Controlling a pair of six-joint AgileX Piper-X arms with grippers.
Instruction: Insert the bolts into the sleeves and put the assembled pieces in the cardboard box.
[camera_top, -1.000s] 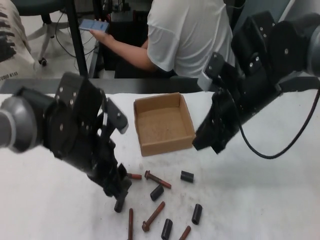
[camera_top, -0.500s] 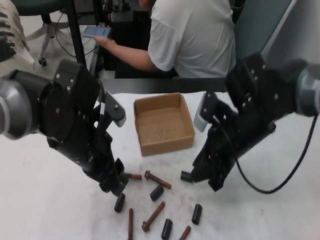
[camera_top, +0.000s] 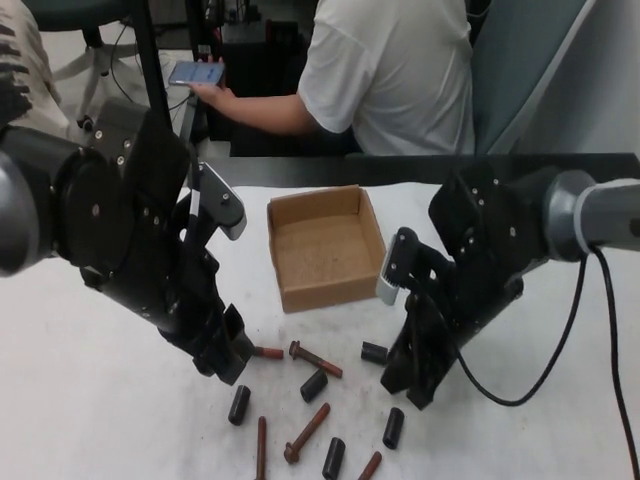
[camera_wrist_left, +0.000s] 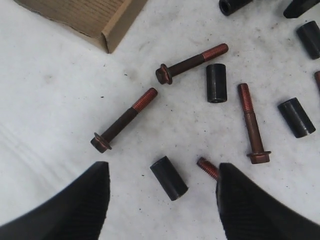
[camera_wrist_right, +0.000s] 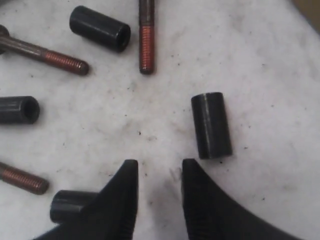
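Left gripper (camera_wrist_left: 162, 172) stood wide apart over sleeve (camera_wrist_left: 169, 178); right gripper (camera_wrist_right: 157, 170) slightly apart, empty, offset from second sleeve (camera_wrist_right: 211, 125). Descent risked knocking it rolling.

You are looking out over a white bench (camera_top: 70, 400), its top showing dark specks and scuff marks in both wrist views. A dark strip (camera_top: 570, 165) is running along its far edge. Beyond that, a pale floor (camera_top: 60, 95) is stretching away, with an office chair (camera_top: 90, 55) standing on its spread legs and thin cables (camera_top: 125, 80) trailing beside it. A black post (camera_top: 148, 60) is rising near the chair. Over on the right of the high view, a blue-green panel (camera_top: 520, 70) is standing next to a grey wall (camera_top: 610, 90).
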